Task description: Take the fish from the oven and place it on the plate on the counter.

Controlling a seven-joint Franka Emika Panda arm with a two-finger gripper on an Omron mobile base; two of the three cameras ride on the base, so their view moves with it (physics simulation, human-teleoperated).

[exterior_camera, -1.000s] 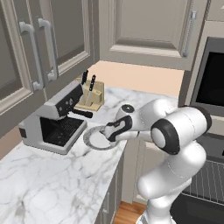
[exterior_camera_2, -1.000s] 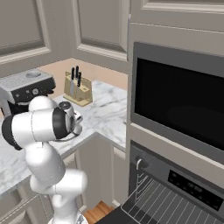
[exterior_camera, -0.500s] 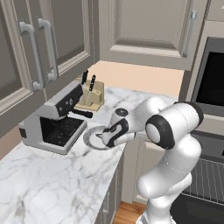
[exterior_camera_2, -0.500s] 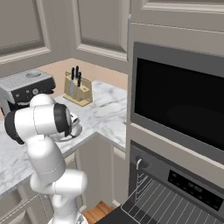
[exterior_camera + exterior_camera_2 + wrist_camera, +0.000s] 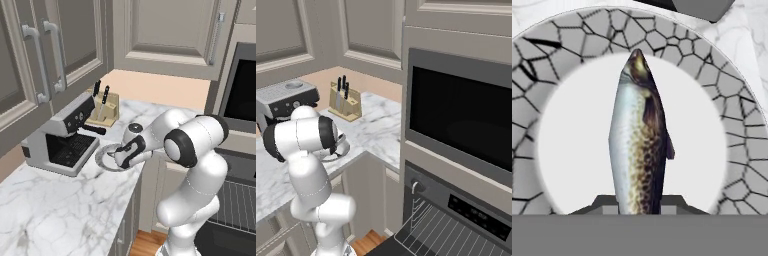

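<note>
In the hand view the fish (image 5: 639, 145), silvery with a dark speckled back, stands between the two dark finger tips of my gripper (image 5: 639, 202), which is shut on its tail end. Right beyond it lies the plate (image 5: 557, 55), pale in the middle with a cracked-pattern rim. From the left base view my gripper (image 5: 123, 159) hangs low over the plate (image 5: 102, 159) on the marble counter (image 5: 60, 210); whether the fish touches the plate I cannot tell. The oven (image 5: 456, 220) stands open at the lower right, its door down and a wire rack showing.
A coffee machine (image 5: 60, 142) stands just left of the plate and a knife block (image 5: 102, 110) sits behind it against the wall. The black-windowed microwave (image 5: 461, 115) is above the oven. Wall cabinets hang over the counter.
The arm has swung a little to the left, bringing the gripper and fish further in over the plate. The grip is unchanged.
</note>
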